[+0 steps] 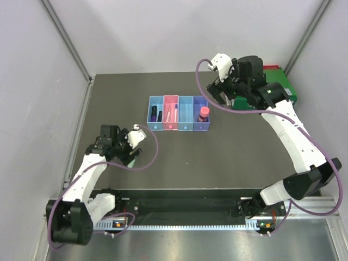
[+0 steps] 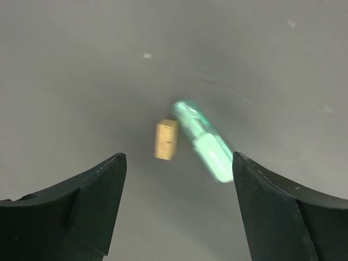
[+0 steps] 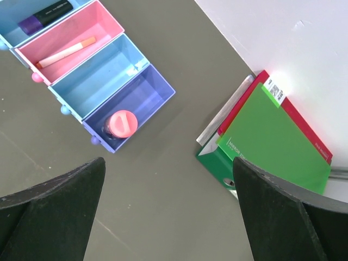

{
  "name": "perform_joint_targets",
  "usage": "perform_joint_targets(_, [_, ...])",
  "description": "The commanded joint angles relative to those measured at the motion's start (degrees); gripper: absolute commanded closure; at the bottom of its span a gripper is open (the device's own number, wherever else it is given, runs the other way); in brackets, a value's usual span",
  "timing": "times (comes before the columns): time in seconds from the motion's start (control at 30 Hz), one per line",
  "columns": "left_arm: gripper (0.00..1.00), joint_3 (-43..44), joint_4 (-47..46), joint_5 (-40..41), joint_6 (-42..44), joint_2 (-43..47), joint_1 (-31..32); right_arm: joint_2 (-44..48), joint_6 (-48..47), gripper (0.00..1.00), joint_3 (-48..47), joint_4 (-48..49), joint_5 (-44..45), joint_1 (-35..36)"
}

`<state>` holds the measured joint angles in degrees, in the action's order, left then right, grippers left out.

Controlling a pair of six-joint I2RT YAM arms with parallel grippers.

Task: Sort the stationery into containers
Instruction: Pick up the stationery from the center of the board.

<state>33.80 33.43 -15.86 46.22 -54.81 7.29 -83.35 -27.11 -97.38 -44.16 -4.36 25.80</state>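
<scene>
Nearest you, on the left of the dark grey counter (image 1: 228, 157), your left jaws point down and stand wide apart, gripping nothing. Between them, touching neither, a green highlighter (image 2: 204, 142) lies on the counter. It is blurred in the left wrist view, and a small tan block (image 2: 166, 140) sits just beside it.

Farther back, near the middle, sits the row of four joined containers (image 1: 186, 114). From the left:
- A light blue box (image 1: 151, 111) holds a purple-black marker (image 3: 46, 15).
- A pink box (image 3: 81, 27) holds a thin pen (image 3: 65, 51) with an orange-pink end.
- Next comes a second light blue box (image 3: 100, 73).
- A purple-blue box (image 3: 147, 95) holds a pink-capped bottle (image 3: 120, 124) standing on end.

Farthest, at the back right, your right jaws stand fully open and hold nothing. They are above the counter, between the containers and a green binder (image 3: 272, 141) stacked with a red folder (image 3: 304, 128).
</scene>
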Motion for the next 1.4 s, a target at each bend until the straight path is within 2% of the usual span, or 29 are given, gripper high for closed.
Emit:
perform_joint_targets(0.0, [0.17, 6.3, -2.9, -11.1, 2.2, -5.1, -5.6, 1.6, 1.8, 0.0, 0.7, 0.7, 0.3, 0.3])
perform_joint_targets(0.07, [0.17, 7.8, -1.2, -14.1, 5.0, -8.5, -6.9, 1.6, 2.1, 0.0, 0.8, 0.9, 0.3, 0.2])
perform_joint_targets(0.27, [0.26, 10.4, 2.3, -17.4, 10.4, -15.7, -10.2, 1.9, 2.1, 0.0, 1.0, 0.7, 0.9, 0.3])
perform_joint_targets(0.53, [0.32, 7.4, 3.4, -16.3, 17.1, -15.7, -10.7, 2.2, 1.8, 0.0, 2.0, 1.1, 1.9, 0.3])
perform_joint_targets(0.87, [0.37, 5.2, 1.3, -13.9, 19.3, -17.3, -11.0, 2.2, 2.2, 0.0, 1.8, 1.2, 1.8, 0.2])
perform_joint_targets(1.23, [0.48, 5.2, 0.1, -11.5, 23.0, -21.9, -11.9, 3.2, 2.4, 0.0, 2.6, 0.8, 1.5, 0.3])
perform_joint_targets(1.37, [0.57, 4.5, -0.5, -11.2, 23.7, -22.8, -11.9, 3.2, 2.7, 0.0, 2.5, 0.9, 1.1, 0.2])
